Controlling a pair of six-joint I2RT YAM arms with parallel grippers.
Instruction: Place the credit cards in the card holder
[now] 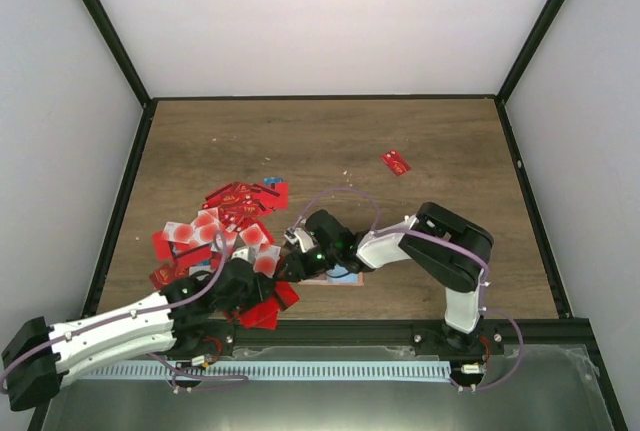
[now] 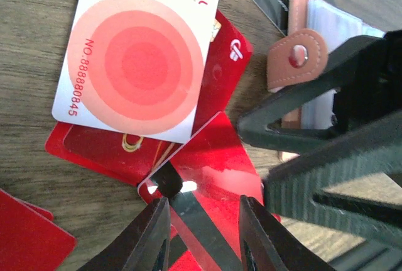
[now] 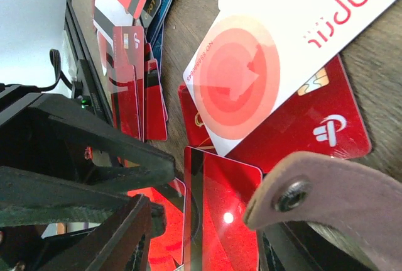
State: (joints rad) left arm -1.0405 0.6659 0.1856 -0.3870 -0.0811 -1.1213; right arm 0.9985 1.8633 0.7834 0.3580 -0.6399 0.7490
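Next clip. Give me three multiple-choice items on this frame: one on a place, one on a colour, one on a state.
1. Relative to the pile of credit cards, the lone red card lies:
A on top of it; B apart, farther back and to the right; C nearer the arms.
2. The rings on the white card are:
A blue; B green; C pink to red.
3. The card holder has its snap strap:
A fastened; B undone; C missing.

Answers: B, it sits alone on bare wood in the top view. C, both wrist views show it. B, the strap hangs free and the inner sleeves show.
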